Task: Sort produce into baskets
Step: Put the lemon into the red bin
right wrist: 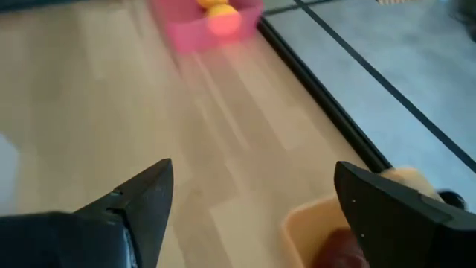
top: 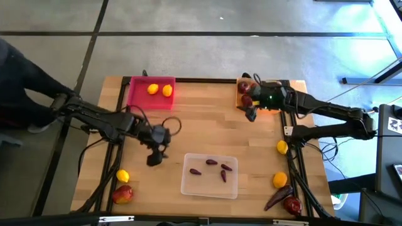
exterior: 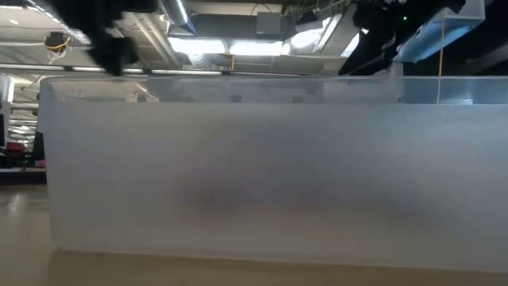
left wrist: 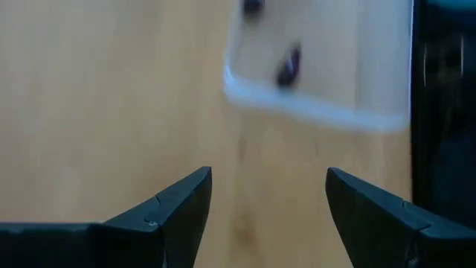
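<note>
The clear tray (top: 210,176) at the near middle holds several dark purple pods (top: 211,162); it also shows in the left wrist view (left wrist: 312,104). The pink tray (top: 151,94) at the far left holds two yellow fruits (top: 152,89). The orange tray (top: 244,94) at the far right holds dark red fruits (top: 246,100). My left gripper (top: 154,159) is open and empty, left of the clear tray. My right gripper (top: 251,114) is open and empty, beside the orange tray (right wrist: 316,223).
Loose produce lies on the table: a yellow fruit (top: 123,176) and a red-yellow fruit (top: 123,194) at the near left; yellow fruits (top: 282,147) (top: 279,180), a long dark pod (top: 277,198) and a red fruit (top: 292,204) along the right edge. Bare wood lies between the trays.
</note>
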Available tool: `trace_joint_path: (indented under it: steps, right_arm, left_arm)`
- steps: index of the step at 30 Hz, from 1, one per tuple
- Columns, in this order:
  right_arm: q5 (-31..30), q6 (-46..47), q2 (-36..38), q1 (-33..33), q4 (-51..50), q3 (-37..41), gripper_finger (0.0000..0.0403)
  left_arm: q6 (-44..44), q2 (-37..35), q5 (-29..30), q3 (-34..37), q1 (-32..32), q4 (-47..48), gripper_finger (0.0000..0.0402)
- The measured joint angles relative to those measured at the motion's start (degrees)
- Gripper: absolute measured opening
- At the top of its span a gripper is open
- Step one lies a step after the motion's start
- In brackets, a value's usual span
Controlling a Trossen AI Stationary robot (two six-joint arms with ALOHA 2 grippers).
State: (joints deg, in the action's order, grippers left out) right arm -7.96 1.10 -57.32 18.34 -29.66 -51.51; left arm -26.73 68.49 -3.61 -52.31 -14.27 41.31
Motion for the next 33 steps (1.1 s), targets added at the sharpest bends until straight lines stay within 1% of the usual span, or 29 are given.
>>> trace_joint_path:
  steps: [2, 6, 10, 14, 21, 28, 33]
  right_arm:
    - [-0.12, 0.0, 0.0, -1.84, 0.86, 0.0, 0.0331]
    - [-1.17, 0.13, 0.0, -4.98, 2.9, 0.0, 0.0331]
    - [-2.46, 0.18, 0.0, -7.33, 3.86, 0.0, 0.0331]
    - [-3.05, 0.26, 0.0, -8.77, 3.86, 0.0, 0.0331]
    - [-3.04, 0.33, 0.0, -8.73, 3.77, 0.0, 0.0331]
    - [-3.03, 0.33, -1.0, -8.62, 3.78, 0.05, 0.0331]
    - [-3.0, 0.33, -1.55, -8.62, 3.56, 0.65, 0.0331]
  left_arm:
    - [-4.02, 0.0, -0.82, 0.0, -2.69, 3.1, 0.0258]
    - [-8.91, 0.0, -4.15, 0.0, -7.9, 5.59, 0.0258]
    - [-10.57, 0.0, -4.88, 0.0, -13.13, 6.43, 0.0258]
    - [-11.32, 0.0, -4.85, 0.0, -16.91, 7.26, 0.0258]
    - [-15.79, 1.08, -4.75, 0.08, -22.7, 14.15, 0.0258]
    - [-17.09, 3.11, -4.75, 0.37, -27.93, 15.46, 0.0258]
    - [-18.51, 5.13, -5.06, 0.37, -30.06, 17.01, 0.0258]
